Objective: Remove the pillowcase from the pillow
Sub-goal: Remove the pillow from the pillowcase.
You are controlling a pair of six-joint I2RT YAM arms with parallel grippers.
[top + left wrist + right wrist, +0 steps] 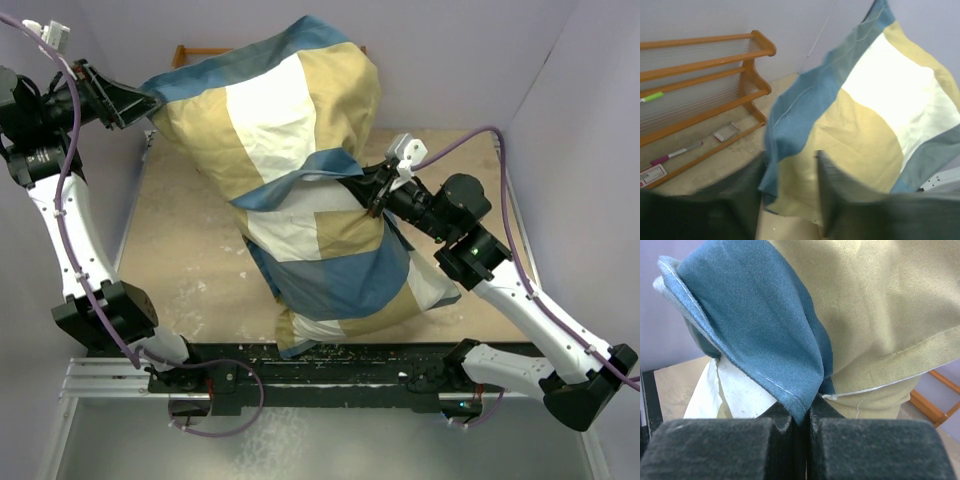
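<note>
Right pincer (801,415) clamped shut on pillowcase (300,170) blue fold. Pillow (740,395) mostly hidden, only a white sliver showed. Left pincer (790,167) blurred, jaws apart astride blue corner, probably not clamped.

pillowcase (300,150): matt woven cloth, stitched hems
pillow (740,395): white speckled cloth
rack (705,65): glossy varnished wood
bench (190,250): pale, matt, wood-like
right tool (801,415): black matt grainy pads
</note>
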